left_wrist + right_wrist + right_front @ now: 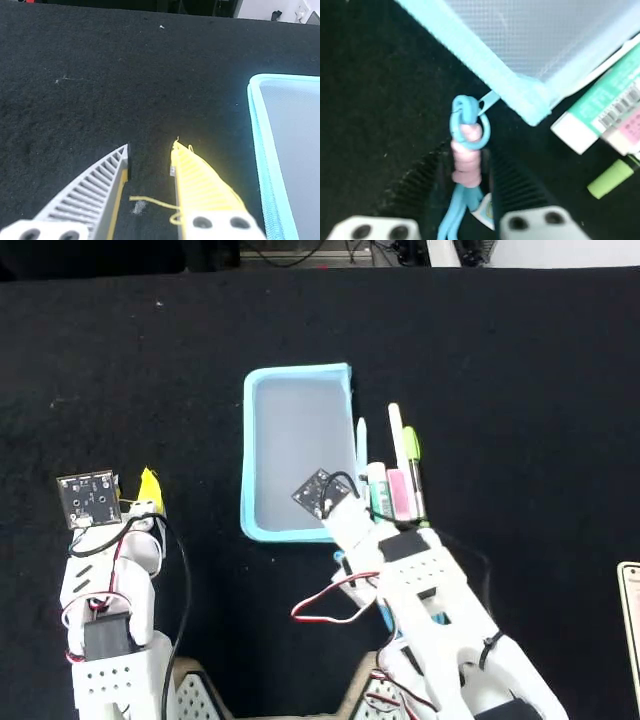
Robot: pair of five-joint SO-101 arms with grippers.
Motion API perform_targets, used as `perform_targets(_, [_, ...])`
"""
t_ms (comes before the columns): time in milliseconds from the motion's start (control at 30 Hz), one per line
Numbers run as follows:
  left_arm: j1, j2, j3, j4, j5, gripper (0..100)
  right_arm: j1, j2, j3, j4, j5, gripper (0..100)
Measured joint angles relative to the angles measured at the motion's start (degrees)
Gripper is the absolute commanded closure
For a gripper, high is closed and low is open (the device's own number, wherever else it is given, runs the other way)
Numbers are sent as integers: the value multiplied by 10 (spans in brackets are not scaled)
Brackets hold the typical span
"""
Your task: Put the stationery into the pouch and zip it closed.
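The light-blue mesh pouch (295, 445) lies flat in the middle of the black table. Several pens and markers (402, 475) lie in a row along its right side, outside it. My right gripper (466, 152) is at the pouch's near right corner (527, 102), closing on the blue zipper pull cord with its pink bead (466, 162). A green-and-white marker (597, 112), a pink one (631, 135) and a green cap (611, 178) lie just beside that corner. My left gripper (150, 150) rests open over bare cloth, left of the pouch edge (265, 150).
A white card (630, 605) lies at the table's right edge. Red and black cables (330, 610) trail by the right arm's base. Black cloth (130, 370) stretches wide to the left of the pouch and beyond it.
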Motion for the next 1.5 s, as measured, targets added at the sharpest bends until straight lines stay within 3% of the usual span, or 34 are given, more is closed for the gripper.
perform_targets(200, [0,0,0,0,0,852,47,0,-113,143,27,890])
perform_targets(333, [0,0,0,0,0,852,51,0,-129,181,45,814])
perform_targets(633, [0,0,0,0,0,852,22,0,-25,78,43,819])
perform_targets(933, [0,0,0,0,0,852,22,9,-11,-13,16,824])
perform_targets(1000, [0,0,0,0,0,852,22,33,-11,-25,16,881])
perform_targets(1067, [0,0,0,0,0,852,22,67,-22,-25,17,995])
perform_targets(1400, [0,0,0,0,0,852,22,181,-145,31,16,988])
perform_targets(1500, [50,0,0,0,1,848,5,164,-183,58,16,988])
